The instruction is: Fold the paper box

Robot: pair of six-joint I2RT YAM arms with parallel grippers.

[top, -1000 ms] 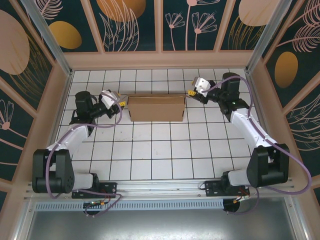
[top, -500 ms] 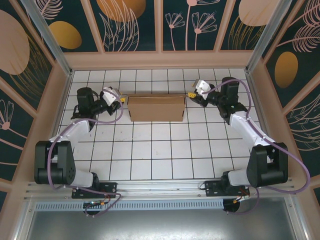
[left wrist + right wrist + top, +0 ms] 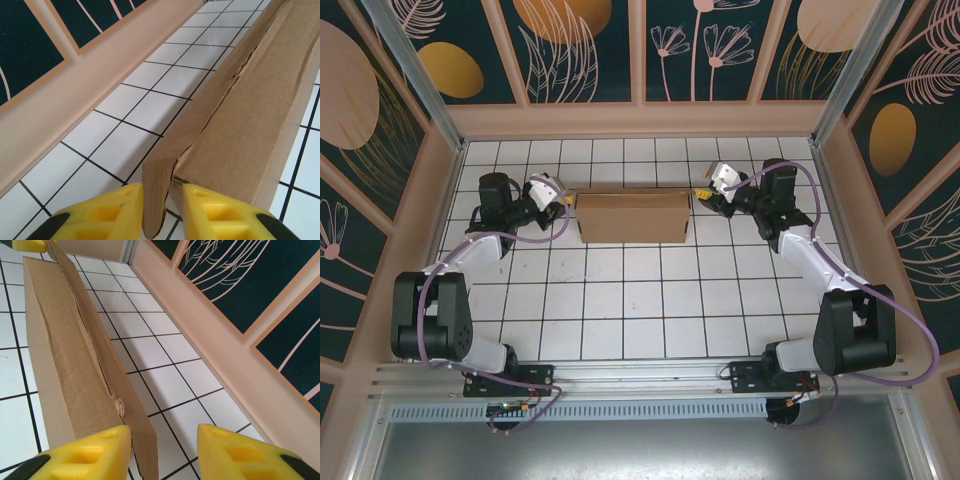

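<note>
The paper box (image 3: 633, 217) is pinched at its 9 o'clock end flap (image 3: 159, 180) by the left gripper (image 3: 564, 204); the right gripper (image 3: 703, 190) is held spread at 3 o'clock.

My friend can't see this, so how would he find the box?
Look at the white tiled table with black grid lines. Toward its far side, in the middle, lies a long plain brown cardboard box. It is the only brown cardboard thing on the tiles.

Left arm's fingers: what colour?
Yellow fingers, turning black toward the base. Clearest in the left wrist view.
</note>
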